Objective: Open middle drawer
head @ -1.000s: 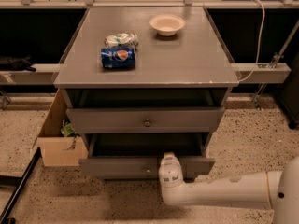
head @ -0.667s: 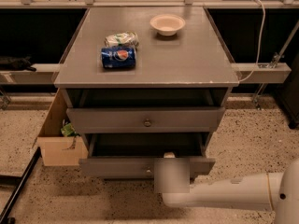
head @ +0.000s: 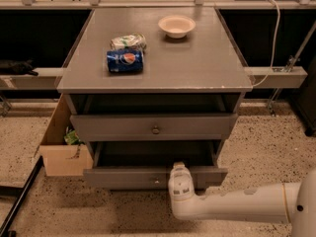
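The grey cabinet [head: 158, 63] shows two pulled-out drawer fronts. The upper, taller front [head: 113, 127] has a round metal knob [head: 155, 130]. Below it the middle drawer [head: 118, 177] stands pulled out further, with its dark inside showing above its front. Its knob [head: 157, 181] sits just left of my arm. My gripper [head: 178, 172] is at the top edge of this drawer's front, right of centre, at the end of the white arm [head: 232, 206] that reaches in from the lower right. The lowest drawer is hidden under the middle one.
On the cabinet top lie a blue Pepsi can [head: 124, 60], a white-and-green can [head: 128, 41] and a white bowl [head: 177, 25]. An open cardboard box [head: 61, 157] stands on the speckled floor at the cabinet's left. A black bar [head: 19, 201] crosses the lower left.
The end of my arm has turned a little at the middle drawer's front. Both drawers stand as far out as before.
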You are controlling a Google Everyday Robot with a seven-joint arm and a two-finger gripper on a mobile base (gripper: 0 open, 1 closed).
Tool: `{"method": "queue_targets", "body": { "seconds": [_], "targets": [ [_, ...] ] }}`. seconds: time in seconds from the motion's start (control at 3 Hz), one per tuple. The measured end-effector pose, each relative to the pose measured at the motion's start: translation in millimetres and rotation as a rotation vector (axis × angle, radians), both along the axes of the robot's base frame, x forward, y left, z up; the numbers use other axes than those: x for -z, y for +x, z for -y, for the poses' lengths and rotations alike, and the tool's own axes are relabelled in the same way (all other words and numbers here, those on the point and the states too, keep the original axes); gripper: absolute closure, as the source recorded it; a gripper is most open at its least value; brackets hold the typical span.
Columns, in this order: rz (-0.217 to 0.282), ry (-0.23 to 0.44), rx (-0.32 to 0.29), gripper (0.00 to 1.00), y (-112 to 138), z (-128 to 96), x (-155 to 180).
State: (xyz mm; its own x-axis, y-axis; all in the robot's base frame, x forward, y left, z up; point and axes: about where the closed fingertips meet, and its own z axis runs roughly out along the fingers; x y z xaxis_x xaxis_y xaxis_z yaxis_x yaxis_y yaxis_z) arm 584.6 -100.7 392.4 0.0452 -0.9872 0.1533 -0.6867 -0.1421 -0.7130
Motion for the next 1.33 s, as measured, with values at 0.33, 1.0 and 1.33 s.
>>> {"method": "queue_targets", "body": {
  "seconds": [0.33, 1.0, 1.33],
  "targets": [
    [0.003, 0.011, -0.006, 1.00, -8.5, 0.1, 2.6],
    [0.001, 0.015, -0.004, 1.00, -14.0, 1.1, 2.0],
    [-0.005, 0.015, -0.006, 1.00, -19.4, 3.2, 4.0]
  ]
}}
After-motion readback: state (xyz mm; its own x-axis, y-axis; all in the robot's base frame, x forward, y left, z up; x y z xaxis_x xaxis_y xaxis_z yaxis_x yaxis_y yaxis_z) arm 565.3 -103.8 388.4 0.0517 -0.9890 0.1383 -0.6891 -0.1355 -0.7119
